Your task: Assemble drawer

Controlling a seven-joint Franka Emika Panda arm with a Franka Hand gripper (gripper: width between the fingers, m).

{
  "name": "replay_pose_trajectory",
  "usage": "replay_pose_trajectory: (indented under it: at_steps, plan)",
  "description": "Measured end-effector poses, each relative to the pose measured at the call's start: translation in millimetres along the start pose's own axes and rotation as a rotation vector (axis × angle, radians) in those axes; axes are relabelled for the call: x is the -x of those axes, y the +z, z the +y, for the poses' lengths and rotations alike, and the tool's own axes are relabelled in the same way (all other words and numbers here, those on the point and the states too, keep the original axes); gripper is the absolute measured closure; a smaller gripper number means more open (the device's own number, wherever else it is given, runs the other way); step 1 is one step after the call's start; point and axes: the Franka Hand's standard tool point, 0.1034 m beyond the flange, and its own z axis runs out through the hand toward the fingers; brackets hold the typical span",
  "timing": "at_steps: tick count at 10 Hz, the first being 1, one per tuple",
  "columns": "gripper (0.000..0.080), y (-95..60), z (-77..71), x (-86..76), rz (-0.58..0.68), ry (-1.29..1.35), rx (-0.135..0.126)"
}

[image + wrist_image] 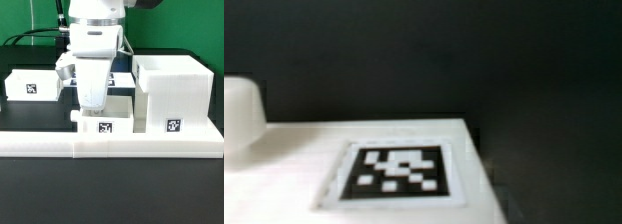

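Observation:
The drawer's large white shell (170, 88) stands at the exterior view's right, with a tag on its front. A small white drawer box (112, 118) with a tag sits in the middle, beside the shell. A second small box (30, 85) with a tag lies at the left. My gripper (91, 103) is lowered onto the left end of the middle box, and its fingertips are hidden there. The wrist view shows a white box face with a tag (402, 172) and a rounded white part (239, 115). No fingers show in it.
A long low white L-shaped rail (110, 147) runs along the front, against the middle box and the shell. The table is black. A flat board with a tag (124, 76) lies behind the arm. Cables hang at the back left.

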Motion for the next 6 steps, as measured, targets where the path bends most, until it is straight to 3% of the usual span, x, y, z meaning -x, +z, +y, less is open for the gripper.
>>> replay_pose_trajectory:
  at_steps: [6]
  plan:
    - [0.0755, 2.6, -0.5, -12.9, 0.005, -0.032, 0.006]
